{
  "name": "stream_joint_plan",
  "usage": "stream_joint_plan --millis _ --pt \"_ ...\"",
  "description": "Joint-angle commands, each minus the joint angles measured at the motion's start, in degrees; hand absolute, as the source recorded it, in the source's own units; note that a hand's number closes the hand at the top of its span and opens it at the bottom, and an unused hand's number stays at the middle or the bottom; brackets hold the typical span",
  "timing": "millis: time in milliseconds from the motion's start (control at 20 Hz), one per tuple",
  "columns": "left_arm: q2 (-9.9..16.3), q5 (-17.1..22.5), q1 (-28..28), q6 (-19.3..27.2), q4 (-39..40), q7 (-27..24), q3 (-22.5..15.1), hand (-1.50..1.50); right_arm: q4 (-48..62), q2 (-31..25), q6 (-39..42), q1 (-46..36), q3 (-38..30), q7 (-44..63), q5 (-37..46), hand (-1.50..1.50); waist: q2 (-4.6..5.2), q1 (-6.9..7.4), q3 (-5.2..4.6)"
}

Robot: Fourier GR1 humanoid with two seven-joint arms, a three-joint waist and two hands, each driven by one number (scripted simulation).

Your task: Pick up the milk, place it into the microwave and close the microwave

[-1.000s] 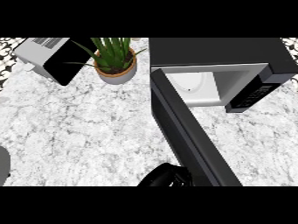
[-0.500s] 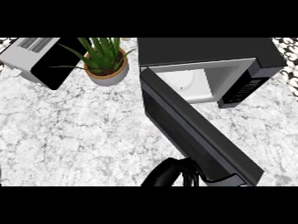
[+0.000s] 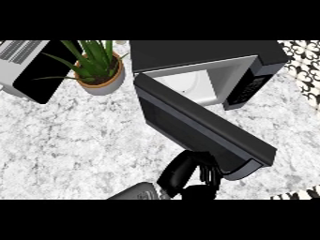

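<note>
one hand [image 3: 183, 171], fingers [image 3: 207, 174] curled against the half-open microwave door [image 3: 197, 124].

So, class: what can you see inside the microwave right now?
Through the gap left by the half-open door, the microwave shows a pale cavity with a round white turntable plate. The door covers the lower part of the cavity, so the rest cannot be seen.

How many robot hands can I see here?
1: a black hand at the bottom centre, against the outer end of the open black microwave door. The other hand is not in view.
</note>
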Motion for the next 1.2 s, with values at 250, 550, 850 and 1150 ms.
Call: stream_joint_plan --millis 250,550,850,1150 --pt "-1.2 4.17 -11.81 5.13 1.38 -2.25 3.46 1.5 -4.29 -2.42 5.44 -2.69 2.62 1.33 -1.7 -1.5 0.86 -4.02 0.06" --pt "-1.21 7.33 -18.23 6.62 4.59 -2.23 6.41 1.5 -7.21 -3.73 4.89 -4.84 2.24 2.91 -3.73 -1.5 1.61 -7.38 0.19" --pt "-1.22 10.12 -23.23 7.46 8.43 -2.12 8.47 1.5 -8.81 -4.8 6.74 -7.14 3.09 4.95 -5.92 -1.5 2.79 -9.18 0.43" --pt "-1.19 12.57 -27.92 7.83 11.37 -1.68 9.61 1.5 -10.58 -5.99 8.18 -9.76 3.98 7.35 -7.81 -1.5 3.44 -11.03 0.47"
